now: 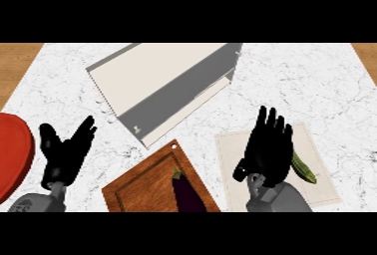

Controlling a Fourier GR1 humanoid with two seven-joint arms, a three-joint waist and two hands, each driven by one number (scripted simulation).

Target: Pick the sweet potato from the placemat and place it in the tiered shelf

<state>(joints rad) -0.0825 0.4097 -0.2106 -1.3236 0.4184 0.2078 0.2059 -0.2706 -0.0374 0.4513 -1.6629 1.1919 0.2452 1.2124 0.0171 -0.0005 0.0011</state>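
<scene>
Your right robot hand (267, 152) is over the placemat (324, 189) with its fingers straight and apart, and it hides part of the long green vegetable (303, 169) that lies there. Your left robot hand (63, 152) rests open beside the red plate (11, 154). The tiered shelf (162, 84) stands further back on the surface (324, 89).

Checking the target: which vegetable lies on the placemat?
The green vegetable by the right hand; the purple eggplant lies on the wooden board.
</scene>
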